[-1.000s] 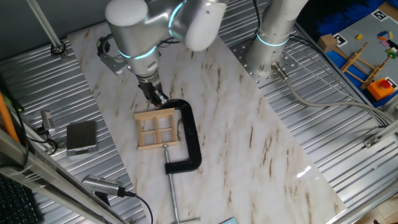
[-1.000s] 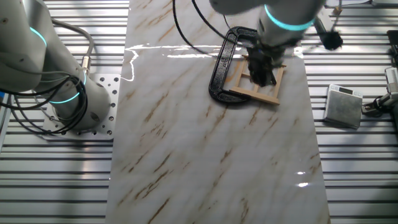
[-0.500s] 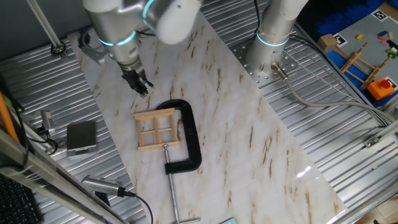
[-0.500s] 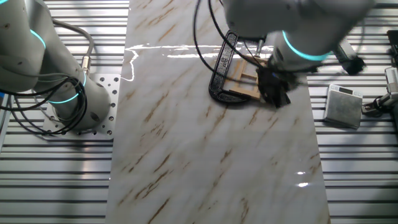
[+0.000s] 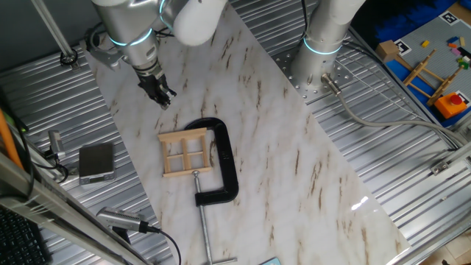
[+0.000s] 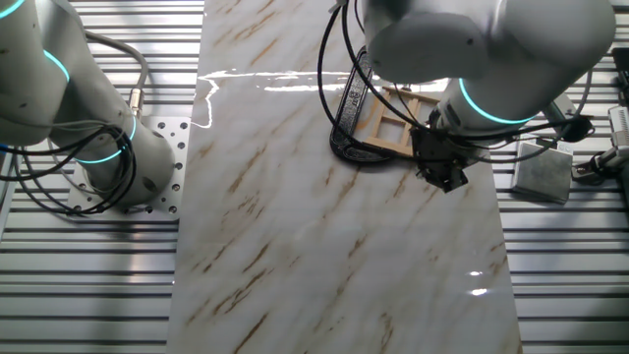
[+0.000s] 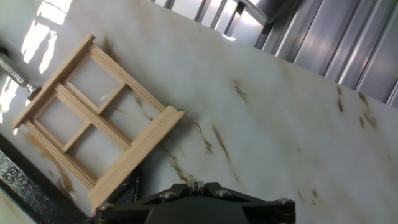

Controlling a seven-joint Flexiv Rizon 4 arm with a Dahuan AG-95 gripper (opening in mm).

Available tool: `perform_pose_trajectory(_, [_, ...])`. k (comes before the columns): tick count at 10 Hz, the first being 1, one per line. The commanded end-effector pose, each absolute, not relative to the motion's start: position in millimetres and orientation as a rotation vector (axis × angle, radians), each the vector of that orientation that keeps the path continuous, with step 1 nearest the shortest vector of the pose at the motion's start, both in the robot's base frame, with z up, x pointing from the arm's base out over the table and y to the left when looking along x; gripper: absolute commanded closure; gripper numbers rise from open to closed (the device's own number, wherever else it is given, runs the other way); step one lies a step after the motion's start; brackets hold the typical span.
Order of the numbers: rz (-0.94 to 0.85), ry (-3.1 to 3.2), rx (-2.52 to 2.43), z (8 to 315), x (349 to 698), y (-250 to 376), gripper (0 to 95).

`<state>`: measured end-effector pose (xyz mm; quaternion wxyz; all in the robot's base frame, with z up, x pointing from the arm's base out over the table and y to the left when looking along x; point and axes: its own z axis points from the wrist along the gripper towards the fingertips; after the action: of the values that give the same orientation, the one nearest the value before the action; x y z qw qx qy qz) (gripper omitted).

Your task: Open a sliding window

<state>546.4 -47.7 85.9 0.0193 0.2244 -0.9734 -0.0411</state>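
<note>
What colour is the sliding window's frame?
Pale, unpainted wood; the sliding window shows best in the hand view.

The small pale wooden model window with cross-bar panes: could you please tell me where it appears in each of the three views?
One fixed view: the pale wooden sliding window lies left of centre on the marble slab.
The other fixed view: it sits upper right of centre, partly behind the arm.
Hand view: it fills the left side, lying flat.
Shared landmark: the black metal C-clamp gripping the window's edge, also seen at and.
</note>
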Motion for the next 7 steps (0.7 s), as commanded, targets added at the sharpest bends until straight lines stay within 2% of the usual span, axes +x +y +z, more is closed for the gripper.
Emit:
perform_pose_trajectory(1, [-0.14,-3.035,0.664,84.9,543.6,-46.0,95.0])
perform_pose_trajectory(7, [-0.123,-3.066,0.507,84.9,543.6,-46.0,95.0])
